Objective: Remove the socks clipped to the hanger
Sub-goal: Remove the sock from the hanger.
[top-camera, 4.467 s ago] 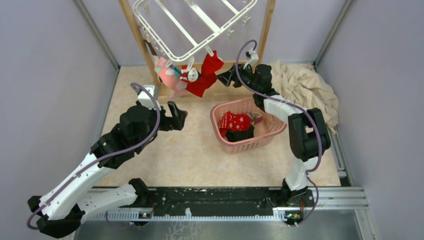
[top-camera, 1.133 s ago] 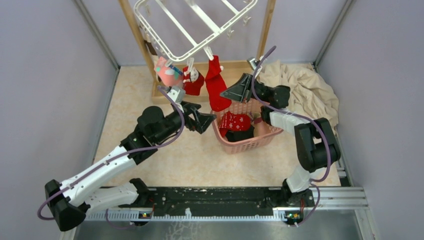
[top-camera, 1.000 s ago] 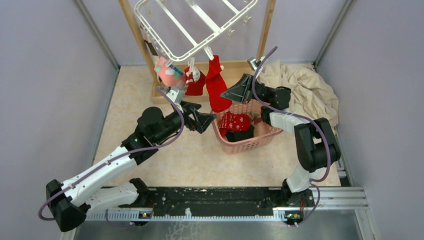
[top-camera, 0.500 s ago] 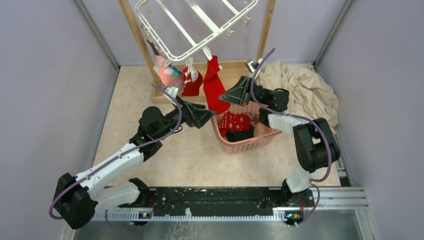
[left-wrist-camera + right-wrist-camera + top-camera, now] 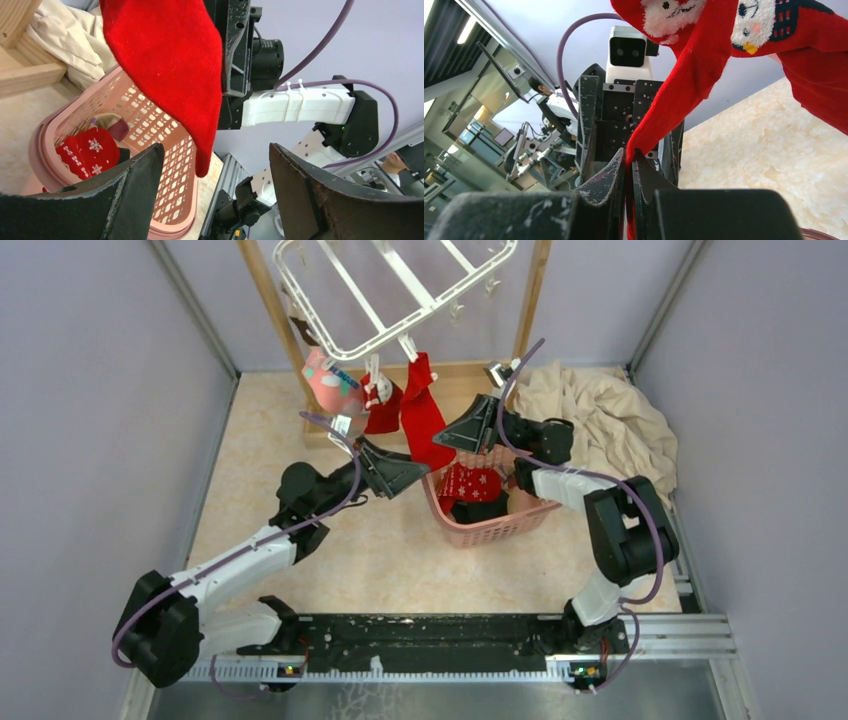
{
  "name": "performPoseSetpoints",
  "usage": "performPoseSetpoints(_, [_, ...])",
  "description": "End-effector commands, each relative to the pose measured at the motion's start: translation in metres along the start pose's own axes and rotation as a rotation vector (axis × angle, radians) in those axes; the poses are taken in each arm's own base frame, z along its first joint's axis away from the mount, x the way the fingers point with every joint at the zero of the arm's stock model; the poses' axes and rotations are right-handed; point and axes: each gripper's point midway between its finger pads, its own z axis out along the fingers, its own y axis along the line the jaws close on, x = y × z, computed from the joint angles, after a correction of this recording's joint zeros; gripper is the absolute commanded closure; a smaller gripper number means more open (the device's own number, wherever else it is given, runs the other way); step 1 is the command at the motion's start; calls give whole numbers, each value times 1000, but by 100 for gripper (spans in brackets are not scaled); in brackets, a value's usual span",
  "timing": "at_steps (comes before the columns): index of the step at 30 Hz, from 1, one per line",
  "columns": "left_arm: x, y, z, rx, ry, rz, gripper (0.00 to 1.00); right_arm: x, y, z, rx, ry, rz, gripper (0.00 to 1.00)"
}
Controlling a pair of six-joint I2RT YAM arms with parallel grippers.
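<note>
The white hanger (image 5: pixel 395 285) hangs at the top. A pink sock (image 5: pixel 330 380), a small red sock with a white pattern (image 5: pixel 383 412) and a long plain red sock (image 5: pixel 422 418) are clipped to it. My right gripper (image 5: pixel 440 443) is shut on the long red sock's edge (image 5: pixel 689 80), the cloth pinched between its fingertips (image 5: pixel 629 159). My left gripper (image 5: pixel 423 471) is open just below that sock. In the left wrist view the sock's toe (image 5: pixel 202 162) hangs between the wide-apart fingers (image 5: pixel 125 195), touching neither.
A pink lattice basket (image 5: pixel 545 502) stands under the right gripper, holding a red snowflake sock (image 5: pixel 468 482) and a black one. Crumpled beige cloth (image 5: pixel 610 415) lies at the back right. Wooden posts (image 5: pixel 265 300) carry the hanger.
My left gripper has moved to the right until its fingers flank the long red sock's toe. The right gripper has drawn that sock slightly left, and the hanger has tilted a little.
</note>
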Motion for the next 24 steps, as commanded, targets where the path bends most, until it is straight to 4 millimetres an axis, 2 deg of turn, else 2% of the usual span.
performPoseSetpoints(1, [-7, -16, -2, 87, -29, -3, 20, -3, 20, 6, -58, -13, -97, 92])
performPoseSetpoints(7, [-8, -16, -1, 86, -32, 8, 31, 0, 20, 9, -61, -6, -92, 92])
performPoseSetpoints(15, [-7, -16, 2, 93, -14, 12, 54, 3, 19, 10, -59, 1, -88, 92])
performPoseSetpoints(19, [-8, -15, 3, 92, -17, 14, 59, 4, 18, 11, -56, 6, -87, 92])
performPoseSetpoints(24, [-10, -13, 4, 80, -14, 15, 84, 7, 17, 13, -54, 13, -84, 92])
